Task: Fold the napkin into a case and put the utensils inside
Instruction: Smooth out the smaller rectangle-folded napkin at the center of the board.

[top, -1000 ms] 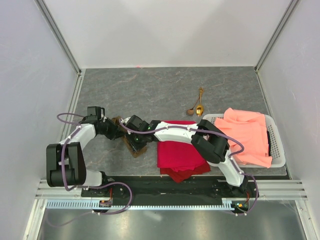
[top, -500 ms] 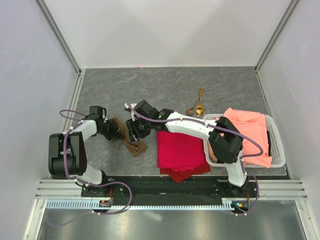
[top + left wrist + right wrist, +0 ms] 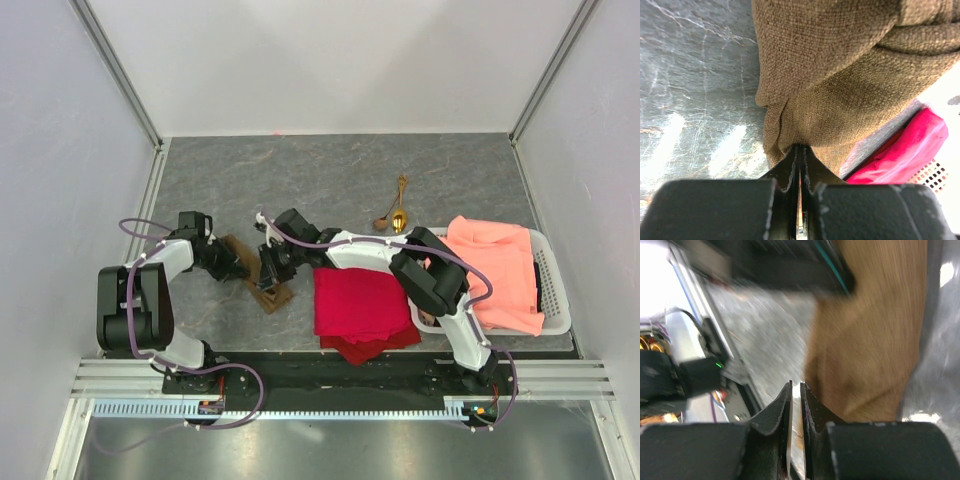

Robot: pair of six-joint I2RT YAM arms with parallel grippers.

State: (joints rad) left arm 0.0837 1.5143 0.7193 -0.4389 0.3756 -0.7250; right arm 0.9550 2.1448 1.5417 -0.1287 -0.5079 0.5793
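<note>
Napkin [image 3: 266, 294], olive-brown and bunched, is pictured on the grey table [image 3: 330, 180] between the two arms, just left of the red cloth [image 3: 360, 305]. Its left end is pinched by the left gripper [image 3: 228, 264], whose fingers [image 3: 790, 165] are pressed tight together where the fabric gathers. Against the frame half a second earlier, the right gripper [image 3: 270, 270] is shown lifted a little, still over the napkin's right-hand part, and the right elbow is drawn back from over the white basket [image 3: 556, 300]. In the blurred wrist view its fingers [image 3: 782, 405] are seen close together with a thin slit between them, beside the napkin's edge; whether they are fully closed, or whether any fabric is caught, cannot be told. The napkin's place is little changed. The gold utensils [image 3: 396, 213] are left untouched farther back, near the basket's corner, and the salmon cloth [image 3: 495, 272] is unmoved in the basket.
</note>
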